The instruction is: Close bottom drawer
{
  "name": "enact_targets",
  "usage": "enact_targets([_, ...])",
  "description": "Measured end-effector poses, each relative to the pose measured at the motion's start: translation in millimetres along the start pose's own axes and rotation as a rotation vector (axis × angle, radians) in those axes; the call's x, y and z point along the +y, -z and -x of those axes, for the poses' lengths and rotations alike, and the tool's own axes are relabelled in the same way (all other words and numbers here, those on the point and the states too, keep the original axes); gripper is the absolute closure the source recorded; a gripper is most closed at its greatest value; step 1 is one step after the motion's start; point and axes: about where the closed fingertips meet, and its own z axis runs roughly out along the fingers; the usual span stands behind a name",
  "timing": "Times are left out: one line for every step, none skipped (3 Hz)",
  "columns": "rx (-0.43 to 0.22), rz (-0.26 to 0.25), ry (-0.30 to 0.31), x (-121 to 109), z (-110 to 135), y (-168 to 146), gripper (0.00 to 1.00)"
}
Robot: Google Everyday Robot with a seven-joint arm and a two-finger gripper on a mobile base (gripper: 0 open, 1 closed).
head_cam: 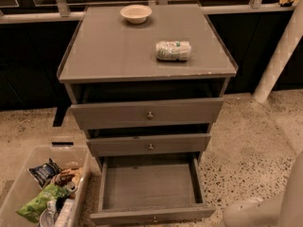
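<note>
Tub: clear plastic tub of snack packets (15, 190), on the floor just left of the cabinet, outside the drawer's path.
Task thing: grey wooden bottom drawer (149, 186), lowest of three, pulled far out and empty, so closing is not yet done.
Knob: small round metal knob (154, 218) at the front panel's centre, the likely place to push.
Gripper: pale grey gripper (251, 211), low at right, beside the drawer front and apart from it, probably staged for a push; open or closed, I cannot tell.
</note>
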Motion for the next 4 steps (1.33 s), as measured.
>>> enact_targets([0.009, -0.034, 0.023, -56.6, 21.6, 7.2, 0.00])
enact_targets([-0.021, -0.038, 0.020, -101.6, 33.7, 13.9, 0.00])
enact_targets([-0.133, 0.062, 0.003, -107.3, 40.7, 0.1, 0.00])
enact_targets([-0.165, 0.062, 0.012, -117.0, 16.3, 11.6, 0.00])
